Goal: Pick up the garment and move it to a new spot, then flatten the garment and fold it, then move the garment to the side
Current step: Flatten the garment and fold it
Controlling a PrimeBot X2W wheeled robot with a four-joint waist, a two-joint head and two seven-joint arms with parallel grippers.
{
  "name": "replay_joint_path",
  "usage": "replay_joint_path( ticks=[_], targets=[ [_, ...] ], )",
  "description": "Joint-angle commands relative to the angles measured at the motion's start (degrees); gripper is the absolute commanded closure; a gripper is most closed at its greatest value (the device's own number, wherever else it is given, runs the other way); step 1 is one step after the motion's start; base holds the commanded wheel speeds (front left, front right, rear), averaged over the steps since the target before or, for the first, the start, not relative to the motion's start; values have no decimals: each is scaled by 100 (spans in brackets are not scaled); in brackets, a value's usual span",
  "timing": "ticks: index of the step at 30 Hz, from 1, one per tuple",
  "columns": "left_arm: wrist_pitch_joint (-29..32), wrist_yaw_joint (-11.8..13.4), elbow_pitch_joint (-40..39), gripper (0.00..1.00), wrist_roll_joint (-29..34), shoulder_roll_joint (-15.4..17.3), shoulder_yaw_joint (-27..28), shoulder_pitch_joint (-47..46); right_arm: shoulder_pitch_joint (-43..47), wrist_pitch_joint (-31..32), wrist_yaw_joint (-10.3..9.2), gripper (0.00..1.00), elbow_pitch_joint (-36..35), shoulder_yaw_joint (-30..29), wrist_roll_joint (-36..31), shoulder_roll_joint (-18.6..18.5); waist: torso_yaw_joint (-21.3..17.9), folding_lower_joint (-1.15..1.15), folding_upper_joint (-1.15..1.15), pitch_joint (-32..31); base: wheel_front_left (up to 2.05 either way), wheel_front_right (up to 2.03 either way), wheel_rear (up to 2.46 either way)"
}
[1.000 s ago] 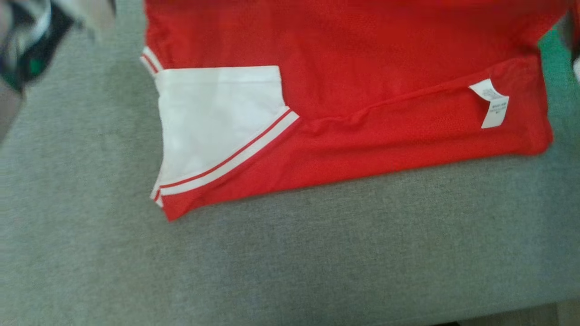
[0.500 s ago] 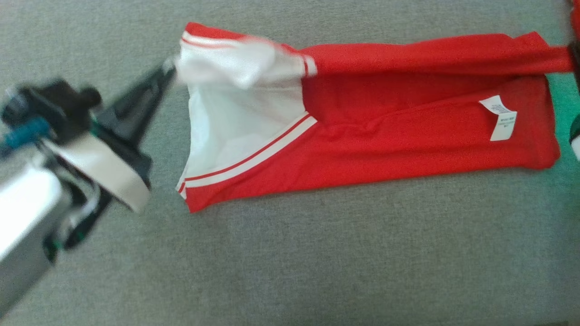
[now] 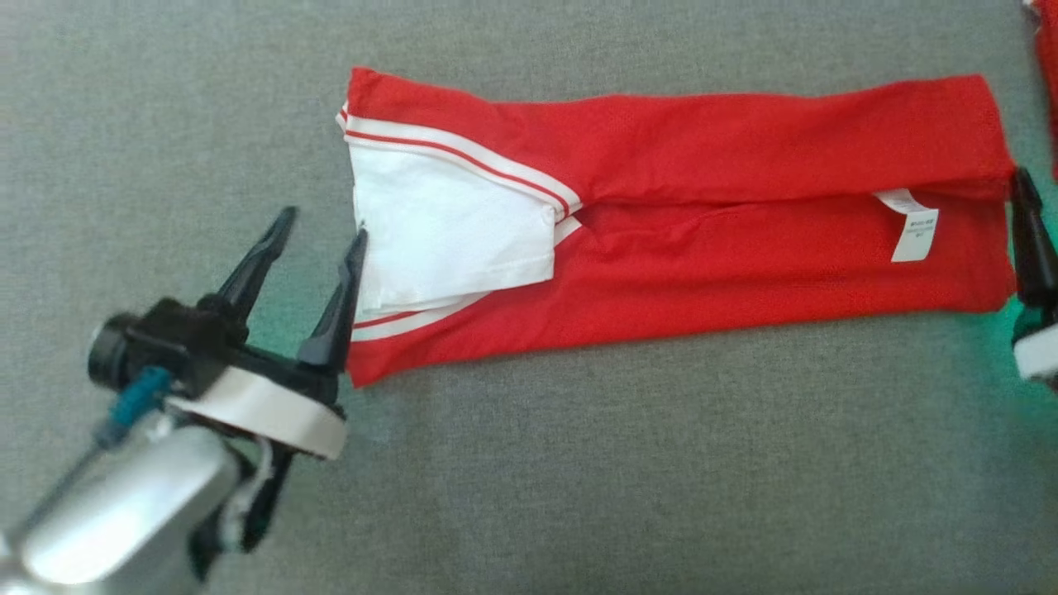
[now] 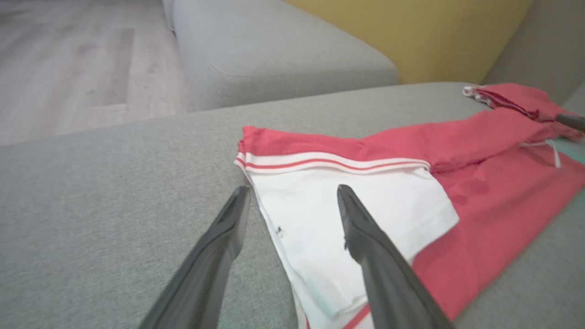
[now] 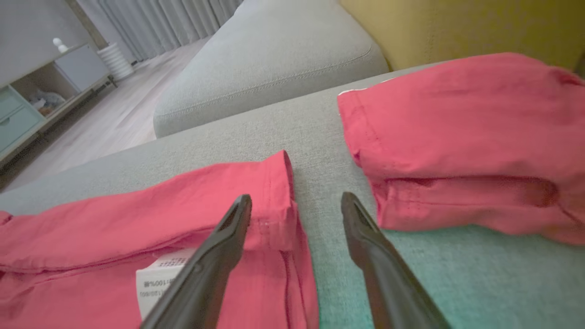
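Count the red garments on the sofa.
2. The folded garment lies across the middle of the sofa seat; a second red garment lies apart, off its right end in the head view. More may lie outside the views.

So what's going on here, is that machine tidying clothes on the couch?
Pretty much. A two-armed robot is folding a red garment on a grey sofa. The garment lies folded into a long band, with a white panel at one end and a label at the other. The left gripper is open at the white end and the right gripper is open at the label end; neither holds anything. A second red garment lies just past the right gripper.
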Motion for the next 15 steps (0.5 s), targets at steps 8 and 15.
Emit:
replay_joint_path(
  ticks=[8,15],
  targets=[
    [-308,1232,309,0,1185,-1122,1211,823,798,-481,39,0,-150,-716,-606,701,307,0,0,-476,0,0,0],
    [-310,1004,117,0,2483,-2261,2003,1910,438,-389,39,0,676,-1243,-1193,994,746,0,0,-797,0,0,0]
  ],
)
